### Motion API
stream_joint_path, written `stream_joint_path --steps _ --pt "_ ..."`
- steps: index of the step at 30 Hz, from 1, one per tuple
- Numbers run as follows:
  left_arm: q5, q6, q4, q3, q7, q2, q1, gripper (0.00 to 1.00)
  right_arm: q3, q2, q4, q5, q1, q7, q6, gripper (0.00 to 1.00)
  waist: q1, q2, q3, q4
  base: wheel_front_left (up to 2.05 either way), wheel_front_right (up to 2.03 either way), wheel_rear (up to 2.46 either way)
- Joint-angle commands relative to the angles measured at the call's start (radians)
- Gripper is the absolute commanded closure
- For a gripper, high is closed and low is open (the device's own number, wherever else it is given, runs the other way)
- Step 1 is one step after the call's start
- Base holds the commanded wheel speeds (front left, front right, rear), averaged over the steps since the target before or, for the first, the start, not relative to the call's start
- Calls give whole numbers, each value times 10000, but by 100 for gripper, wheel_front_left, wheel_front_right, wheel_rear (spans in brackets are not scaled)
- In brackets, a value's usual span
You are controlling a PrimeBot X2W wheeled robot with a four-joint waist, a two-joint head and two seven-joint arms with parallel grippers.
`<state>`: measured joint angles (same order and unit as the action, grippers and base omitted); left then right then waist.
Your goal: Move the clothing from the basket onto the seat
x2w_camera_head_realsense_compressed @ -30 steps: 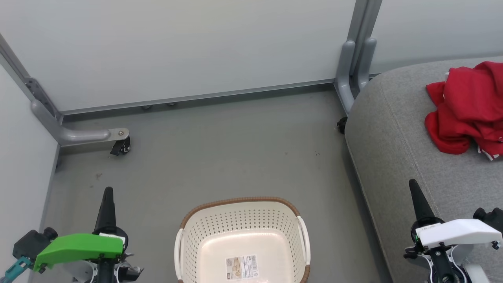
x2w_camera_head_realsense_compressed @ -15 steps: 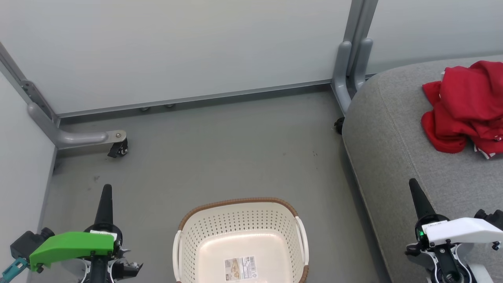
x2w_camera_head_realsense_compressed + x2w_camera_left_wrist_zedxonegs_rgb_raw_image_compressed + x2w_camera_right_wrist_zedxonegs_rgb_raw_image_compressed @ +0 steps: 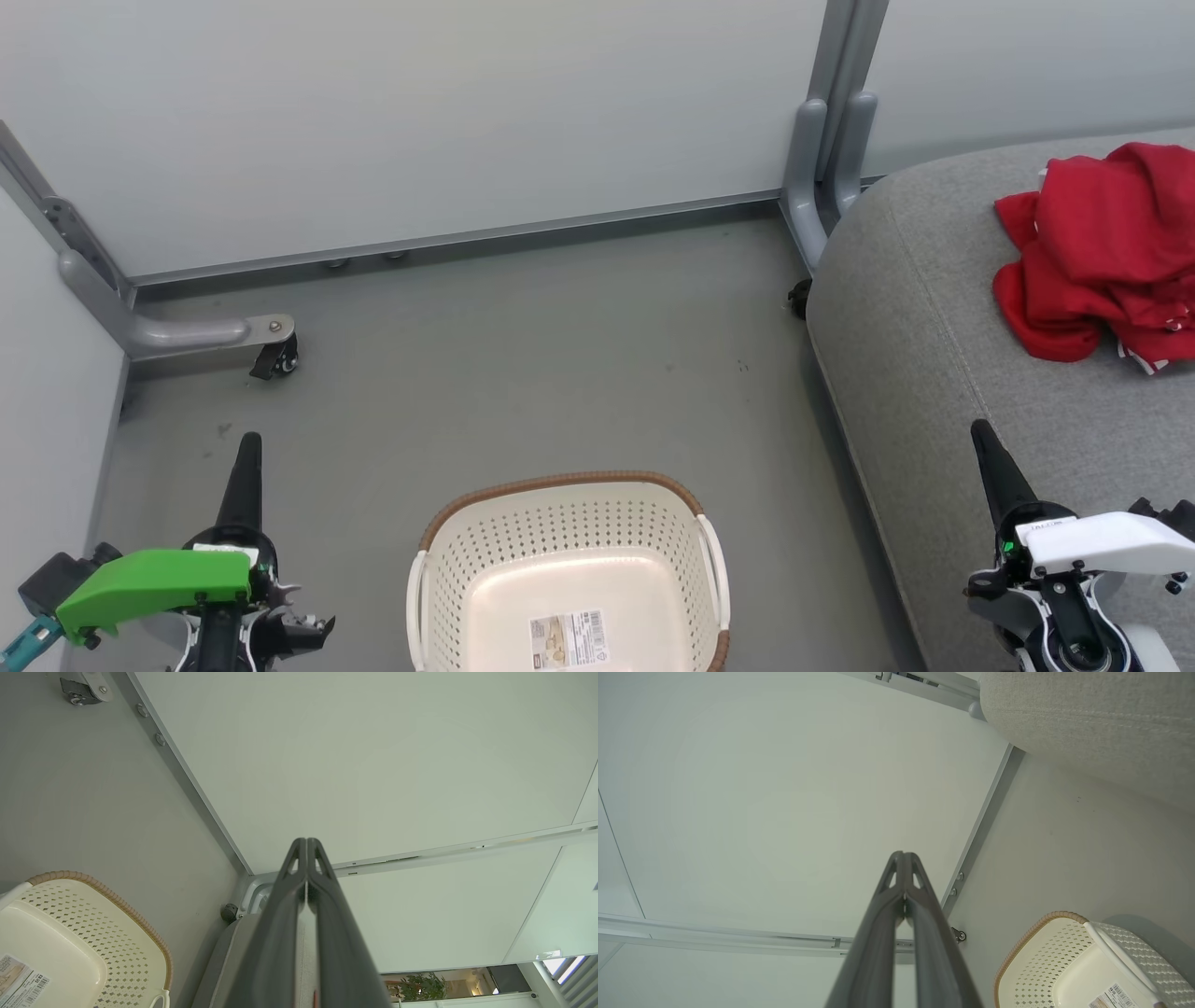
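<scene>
You see bright red clothing point(image 3: 1097, 247), a grey woven seat point(image 3: 934, 373), a cream-white basket point(image 3: 560, 539) patterned with small holes and edged by a brown woven-look rim point(image 3: 560, 479), a plain grey floor point(image 3: 523, 355) and pale walls point(image 3: 420, 121).

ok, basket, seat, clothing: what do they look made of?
Basket: likely matte cream plastic, moulded perforated walls; brown rim looks woven, possibly moulded too.
Seat: grey woven upholstery fabric, visible weave and stitched seam.
Clothing: soft red fabric, crumpled folds; fibre unclear.

No txt you can read. Paper label point(image 3: 568, 639) on the basket point(image 3: 560, 480) bottom, right of the left fingers point(image 3: 245, 476), shows a barcode & print, too small to make out.
</scene>
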<state>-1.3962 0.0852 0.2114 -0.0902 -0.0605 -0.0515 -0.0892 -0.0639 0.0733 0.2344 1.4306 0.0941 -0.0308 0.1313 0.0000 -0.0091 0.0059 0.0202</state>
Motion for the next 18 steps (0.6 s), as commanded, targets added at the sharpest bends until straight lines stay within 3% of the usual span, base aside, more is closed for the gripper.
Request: stream_joint_path --steps 1,18 --pt "-257 52 -68 -52 -56 -3 -207 100 -36 68 6 243 166 -61 -7 100 0 71 -4 -11 0 0 0" --pt "-1504 59 -76 -207 -376 8 -258 100 -38 135 138 1544 242 -339 -9 100 0 83 -46 -128 0 0 0"
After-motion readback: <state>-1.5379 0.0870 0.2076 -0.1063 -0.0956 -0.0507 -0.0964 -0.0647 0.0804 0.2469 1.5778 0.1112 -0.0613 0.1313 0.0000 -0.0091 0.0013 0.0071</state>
